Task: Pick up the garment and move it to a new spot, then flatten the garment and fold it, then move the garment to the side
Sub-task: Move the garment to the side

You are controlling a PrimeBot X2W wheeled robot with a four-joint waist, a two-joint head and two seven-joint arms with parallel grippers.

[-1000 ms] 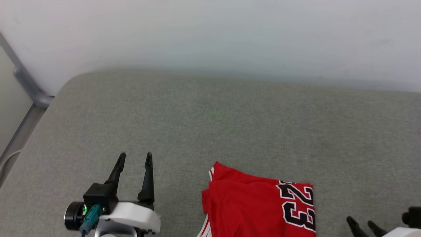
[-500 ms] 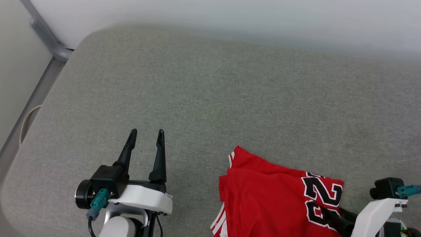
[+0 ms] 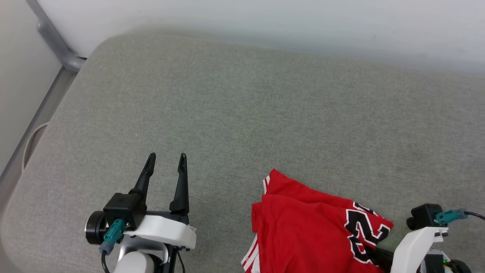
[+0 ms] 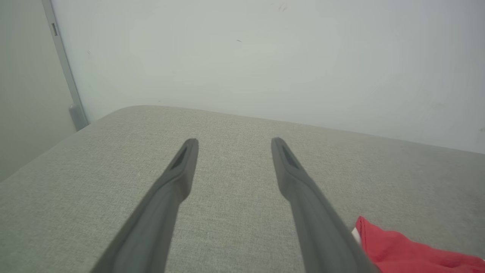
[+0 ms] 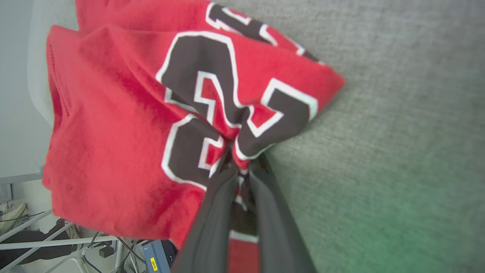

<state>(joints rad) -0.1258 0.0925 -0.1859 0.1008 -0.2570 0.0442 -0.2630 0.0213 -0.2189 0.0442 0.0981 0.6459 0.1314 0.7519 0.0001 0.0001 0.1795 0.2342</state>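
The right claw (image 5: 238, 163) pinches the folded garment (image 3: 303, 231) at its numbered edge on the cushion (image 3: 242, 113), likely to drag it aside; the left claw (image 3: 165, 161) hovers open beside it.

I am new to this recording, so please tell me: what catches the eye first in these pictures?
First, the red garment with its black-and-white number, lying at the near right of the grey padded surface. The right end effector is shut on its edge, bunching the number. The left end effector stands open over bare padding, apart from the cloth.
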